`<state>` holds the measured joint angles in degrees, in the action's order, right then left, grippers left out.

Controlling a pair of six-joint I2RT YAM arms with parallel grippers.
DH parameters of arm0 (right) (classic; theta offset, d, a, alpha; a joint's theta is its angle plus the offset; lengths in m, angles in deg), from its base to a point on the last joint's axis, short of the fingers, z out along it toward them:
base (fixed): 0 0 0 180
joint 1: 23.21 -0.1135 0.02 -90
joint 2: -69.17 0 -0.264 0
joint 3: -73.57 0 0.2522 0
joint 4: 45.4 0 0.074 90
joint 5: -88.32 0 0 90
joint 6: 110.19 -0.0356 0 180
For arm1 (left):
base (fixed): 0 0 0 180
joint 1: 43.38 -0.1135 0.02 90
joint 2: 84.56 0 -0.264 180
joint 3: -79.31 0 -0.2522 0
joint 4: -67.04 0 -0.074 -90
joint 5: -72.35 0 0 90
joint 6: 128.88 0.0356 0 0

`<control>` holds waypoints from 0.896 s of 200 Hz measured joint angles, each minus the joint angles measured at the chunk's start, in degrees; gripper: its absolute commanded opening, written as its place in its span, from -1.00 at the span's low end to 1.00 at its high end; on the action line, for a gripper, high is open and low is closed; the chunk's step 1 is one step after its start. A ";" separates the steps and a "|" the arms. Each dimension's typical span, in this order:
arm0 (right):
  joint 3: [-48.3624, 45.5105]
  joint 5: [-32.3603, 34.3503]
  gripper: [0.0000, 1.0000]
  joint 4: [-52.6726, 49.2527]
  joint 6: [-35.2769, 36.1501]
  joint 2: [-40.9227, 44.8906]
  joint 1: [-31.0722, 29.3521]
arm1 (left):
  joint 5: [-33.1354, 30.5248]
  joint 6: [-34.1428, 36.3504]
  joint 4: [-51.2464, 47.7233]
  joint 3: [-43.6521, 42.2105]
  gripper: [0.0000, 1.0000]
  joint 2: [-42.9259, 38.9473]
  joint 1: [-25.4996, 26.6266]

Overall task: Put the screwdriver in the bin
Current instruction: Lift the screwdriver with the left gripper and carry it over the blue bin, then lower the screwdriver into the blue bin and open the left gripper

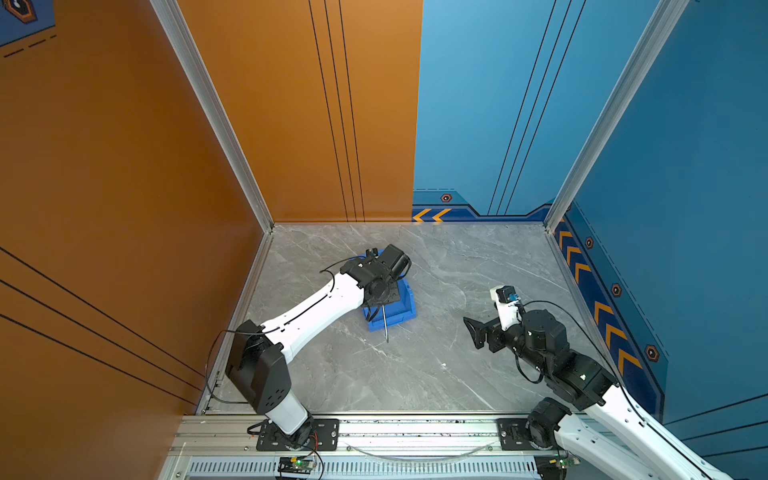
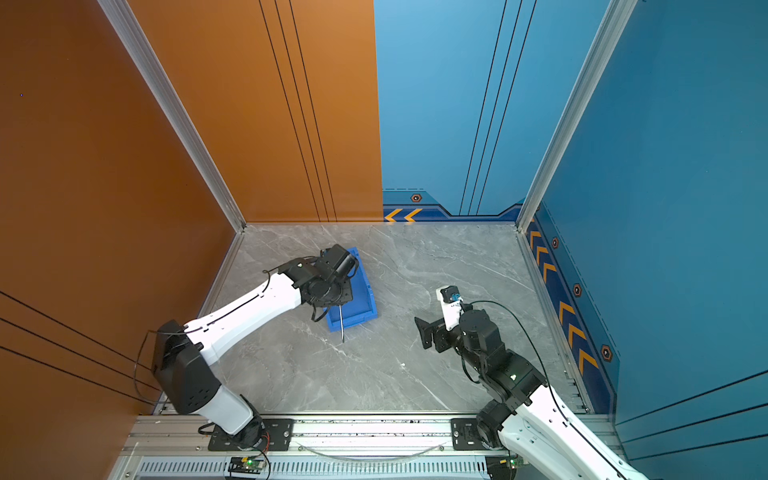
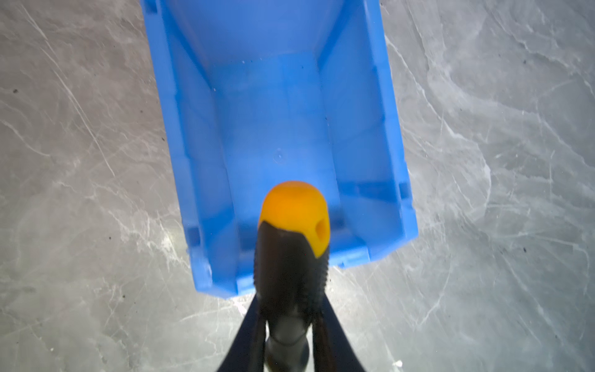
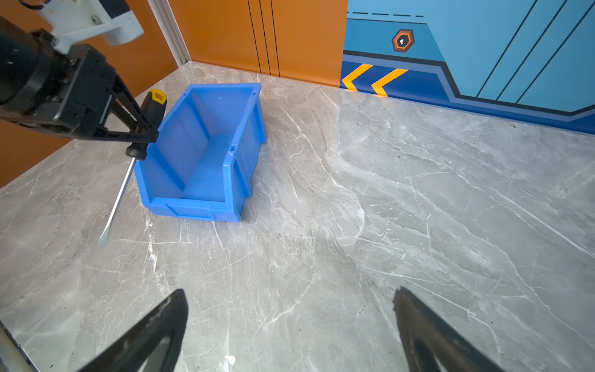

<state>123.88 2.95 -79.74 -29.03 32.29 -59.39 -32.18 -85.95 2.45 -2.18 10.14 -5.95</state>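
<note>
Left hand (image 4: 146,133) gripping the stiff, probably light screwdriver (image 4: 118,193) by its ribbed black handle, over the bin's (image 4: 232,167) near end.

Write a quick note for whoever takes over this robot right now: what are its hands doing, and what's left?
The left hand is shut on the screwdriver, by its black handle, in the air.
The right hand is open, empty, off to the side.
The bin stands on the table, nothing inside.
Done: screwdriver lifted; its orange cap is above the bin's low front end, shaft slanting out past it.
Left: bring it fully over the bin, lower, let go.
</note>
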 measured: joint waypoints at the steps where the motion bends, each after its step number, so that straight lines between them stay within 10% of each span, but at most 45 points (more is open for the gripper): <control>1: 0.09 0.00 1.00 0.00 0.00 -0.09 0.04 | 0.02 0.04 0.00 0.17 -0.82 0.20 -0.13; 179: 4.52 0.13 1.00 1.75 0.48 -9.27 3.54 | 2.25 4.96 0.35 20.79 -0.82 27.10 -9.14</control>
<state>128.41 3.08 -77.99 -28.55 23.02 -55.85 -29.93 -80.99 2.80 18.60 37.24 -15.09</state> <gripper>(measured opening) 0.998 0.208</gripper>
